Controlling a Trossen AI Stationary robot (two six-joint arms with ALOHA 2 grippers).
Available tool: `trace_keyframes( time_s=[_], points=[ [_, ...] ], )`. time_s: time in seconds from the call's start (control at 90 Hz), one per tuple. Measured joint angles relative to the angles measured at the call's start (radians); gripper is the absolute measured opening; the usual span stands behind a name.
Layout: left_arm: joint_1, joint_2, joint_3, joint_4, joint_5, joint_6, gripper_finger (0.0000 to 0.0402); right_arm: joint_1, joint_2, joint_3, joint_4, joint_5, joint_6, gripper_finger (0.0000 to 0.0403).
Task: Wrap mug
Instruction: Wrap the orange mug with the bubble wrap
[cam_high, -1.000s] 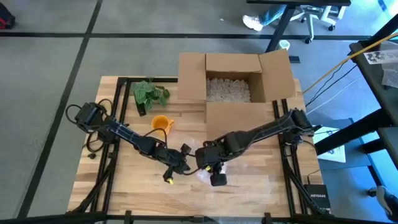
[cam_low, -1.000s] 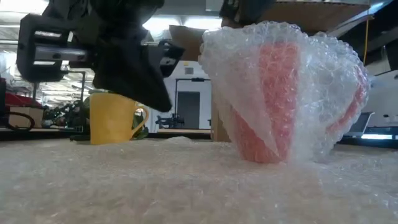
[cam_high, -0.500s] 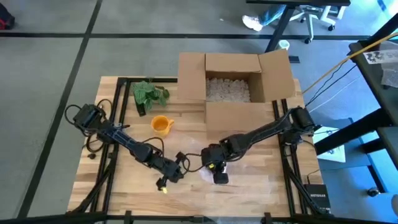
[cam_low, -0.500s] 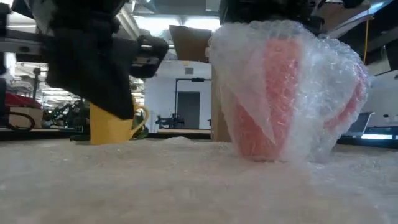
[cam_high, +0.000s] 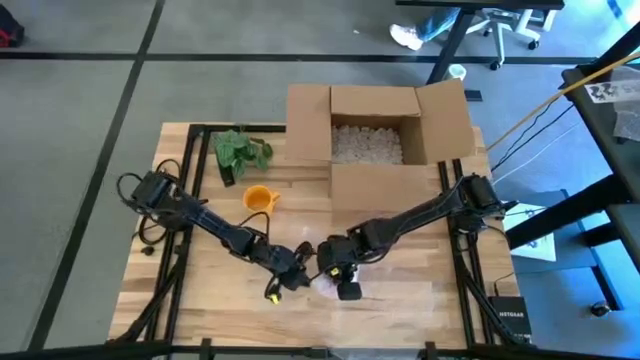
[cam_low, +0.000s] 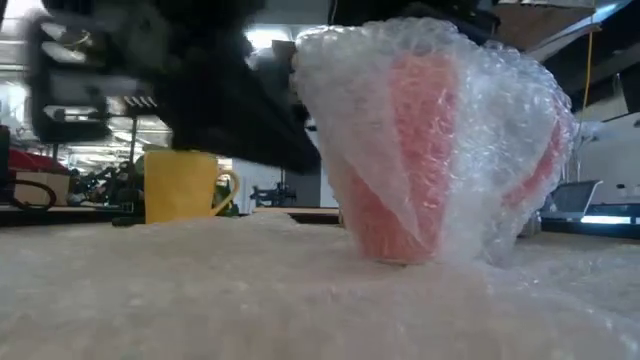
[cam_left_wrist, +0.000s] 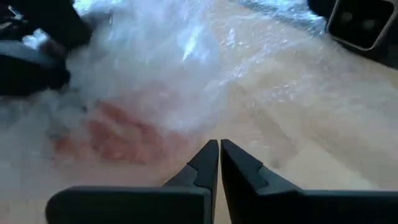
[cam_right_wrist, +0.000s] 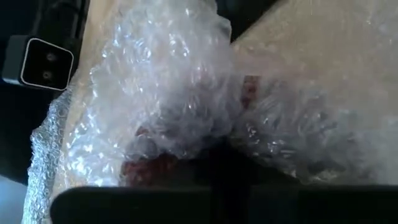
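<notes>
Mug (cam_low: 420, 160), seemingly bubble-wrapped, on table (cam_high: 200, 290).

Your count on the wooden counter (cam_high: 400, 315):
- one red mug swathed in clear bubble wrap (cam_low: 440, 150);
- one plain yellow mug (cam_high: 259, 199);
- one open brown cardboard box holding white packing peanuts (cam_high: 375, 125);
- one leafy green plant sprig (cam_high: 240, 152);
- two dark robot arms.

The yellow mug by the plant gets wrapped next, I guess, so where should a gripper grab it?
Probably the yellow mug's rim, from straight above: it stands upright with its mouth open and bare table around it. Its handle juts sideways, a weaker second choice.
</notes>
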Motion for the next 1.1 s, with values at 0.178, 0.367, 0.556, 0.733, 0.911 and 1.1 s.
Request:
trace_keyframes(
  time_s=[0.178, 0.367, 0.556, 0.733, 0.911, 1.1],
  points=[
    [0.063, 0.100, 0.007, 0.145, 0.037, 0.018, 0.0000, 0.000, 0.000, 0.000, -0.009, -0.022, -0.014, 0.0000],
    [0.153, 0.155, 0.081, 0.154, 0.057, 0.054, 0.0000, -0.009, -0.004, 0.002, -0.110, -0.011, 0.004, 0.0000],
    [0.202, 0.154, 0.095, 0.124, 0.030, 0.034, 0.0000, -0.015, -0.005, 0.002, -0.158, -0.008, 0.005, 0.0000],
    [0.172, 0.147, 0.102, 0.042, 0.013, 0.017, 0.0000, -0.014, -0.004, 0.002, -0.149, -0.010, 0.003, 0.0000],
    [0.116, 0.089, 0.101, -0.076, 0.027, 0.014, 0.0000, -0.012, -0.003, 0.001, -0.141, -0.015, 0.002, 0.0000],
    [0.093, 0.003, 0.100, -0.240, 0.028, 0.007, 0.0000, -0.012, -0.008, -0.045, -0.079, -0.026, 0.011, 0.0000]
  ],
)
